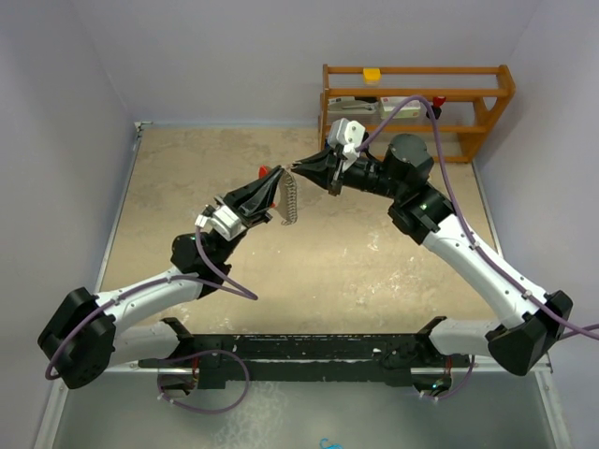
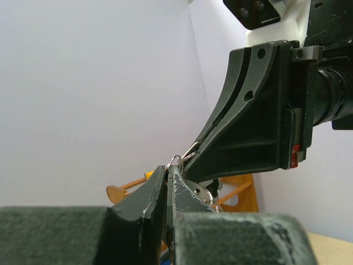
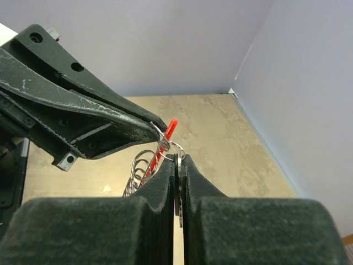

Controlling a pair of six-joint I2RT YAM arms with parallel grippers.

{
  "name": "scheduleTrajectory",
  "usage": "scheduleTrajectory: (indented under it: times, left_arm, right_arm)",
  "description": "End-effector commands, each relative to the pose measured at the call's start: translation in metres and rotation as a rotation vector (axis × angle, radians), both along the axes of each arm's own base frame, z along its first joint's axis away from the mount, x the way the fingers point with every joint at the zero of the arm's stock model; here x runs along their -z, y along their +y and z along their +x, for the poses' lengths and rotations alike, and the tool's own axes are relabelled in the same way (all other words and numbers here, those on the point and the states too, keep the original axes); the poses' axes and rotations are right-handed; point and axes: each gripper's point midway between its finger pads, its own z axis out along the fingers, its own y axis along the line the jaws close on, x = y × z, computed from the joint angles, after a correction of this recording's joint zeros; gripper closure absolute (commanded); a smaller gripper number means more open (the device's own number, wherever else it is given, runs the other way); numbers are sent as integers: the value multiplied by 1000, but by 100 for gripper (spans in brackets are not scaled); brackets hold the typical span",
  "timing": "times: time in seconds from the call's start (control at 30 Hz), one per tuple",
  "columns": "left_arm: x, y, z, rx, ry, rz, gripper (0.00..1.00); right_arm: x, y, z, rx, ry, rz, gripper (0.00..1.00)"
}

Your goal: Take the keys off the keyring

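left gripper [image 1: 276,185] and right gripper [image 1: 299,169] clamp one keyring [image 1: 290,204]

both press together on its wire loop, aloft over the table [image 1: 374,271]. we cannot make out the keys. uneven pulling may slip the wire free, we judge. mottled tan surface, pale lilac walls, wooden shelf [image 1: 487,94] behind.

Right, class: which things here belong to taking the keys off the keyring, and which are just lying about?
Job in hand: keyring; left gripper and right gripper, both shut on it; keys, too small to make out.

Lying about: wooden rack at the back; yellow block on top of it.
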Motion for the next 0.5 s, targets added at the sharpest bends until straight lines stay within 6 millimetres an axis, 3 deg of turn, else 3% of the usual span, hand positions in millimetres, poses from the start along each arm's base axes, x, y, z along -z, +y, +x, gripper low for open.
scheduleTrajectory:
  times: [0.0, 0.47]
  left_arm:
    - [-27, 21, -13, -37, -89, -81, 100]
    - [-41, 30, -27, -27, -152, -122, 100]
  right_arm:
    - [-24, 2, -8, -41, -37, 60, 100]
    - [-12, 11, -8, -88, 1, 52, 100]
